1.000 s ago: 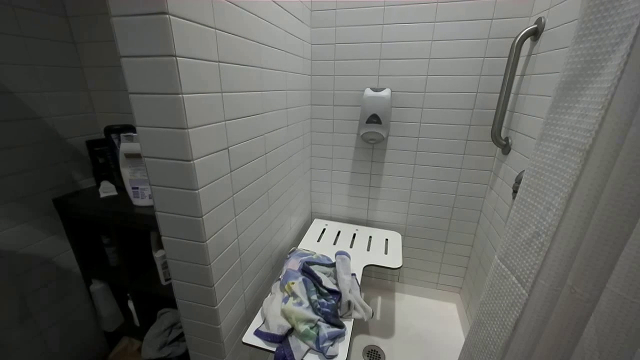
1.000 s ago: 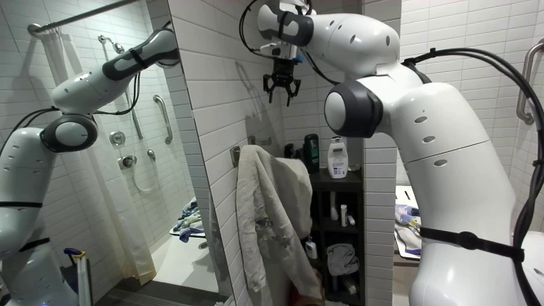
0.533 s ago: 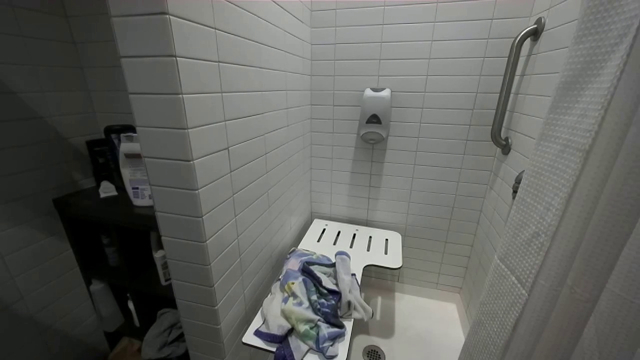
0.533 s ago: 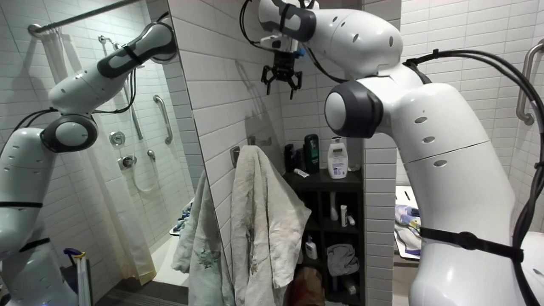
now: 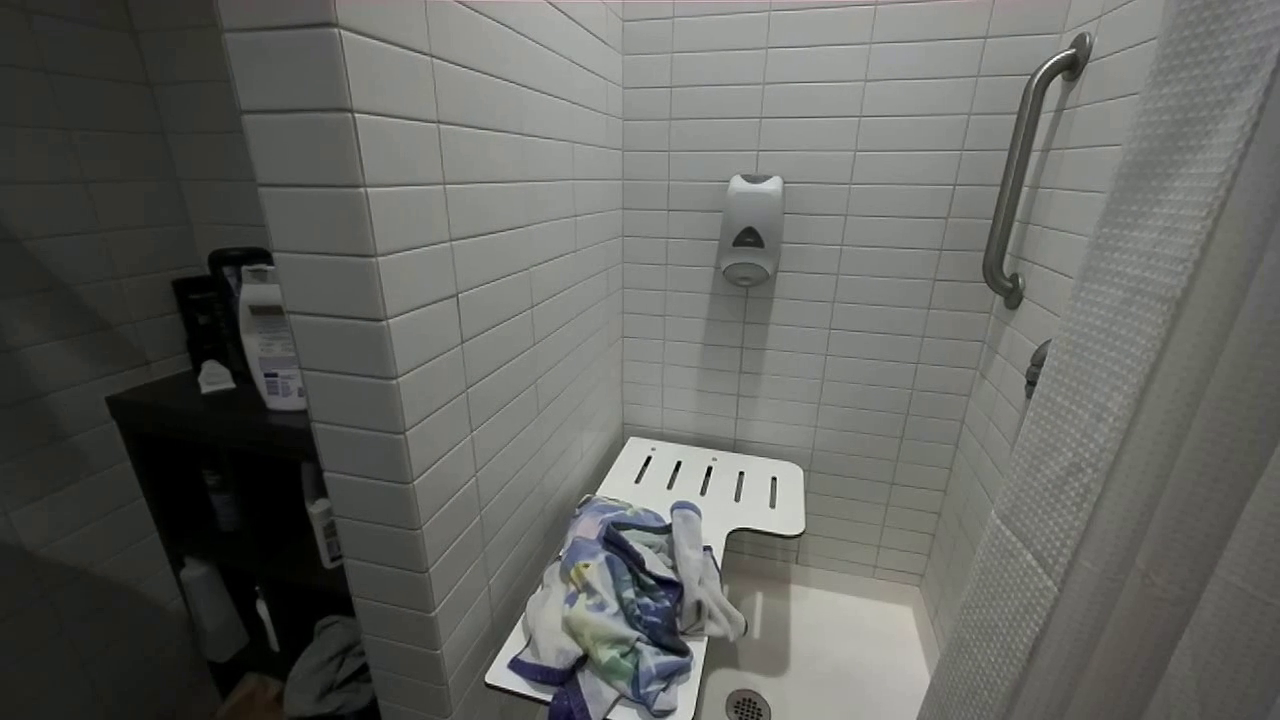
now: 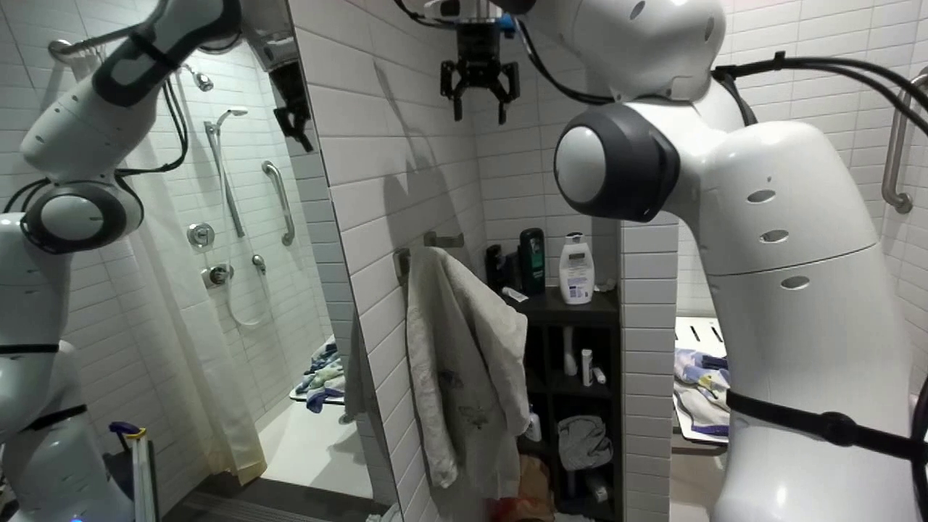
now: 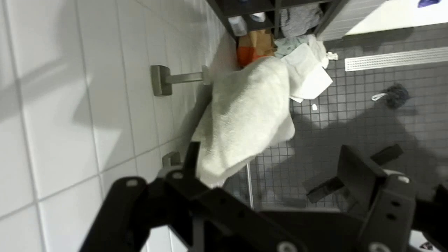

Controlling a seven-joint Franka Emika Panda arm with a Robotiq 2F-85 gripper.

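The pale towel point(image 6: 471, 370) hangs beside the tiled wall point(image 6: 384, 174), off the bench point(image 5: 755, 518) altogether: a tiled partition point(image 5: 450, 300) runs along the bench's left edge, as seen in an exterior view, and the towel is on the other side of it. The wall bounds the room for moving on one flank.

The white arm point(image 6: 797, 312) stands in front of the partition in an exterior view and hides part of the bench. It is bent high, likely so that it passes over the furniture below.

A dark shelf unit point(image 6: 580, 313) stands beyond the bench's left edge, past the partition; the towel's outer edge overlaps it in that view.

The bench is L-shaped, its slotted end farthest back. A patterned cloth point(image 5: 620, 600) is heaped on the narrow leg, spilling over the near edge and over the long edge below the inner corner. It seems to stay put by its own weight.

The gripper point(image 6: 479, 116) points down, above the towel and well apart from it. Its jaws are spread wide with nothing between them, and the wall is near on one side.

A white bottle point(image 6: 577, 272) stands upright on the shelf unit's top, edging that space.

The wall hook point(image 6: 400, 267) probably carries the towel, since the folds fall from about there, but the contact is hidden.
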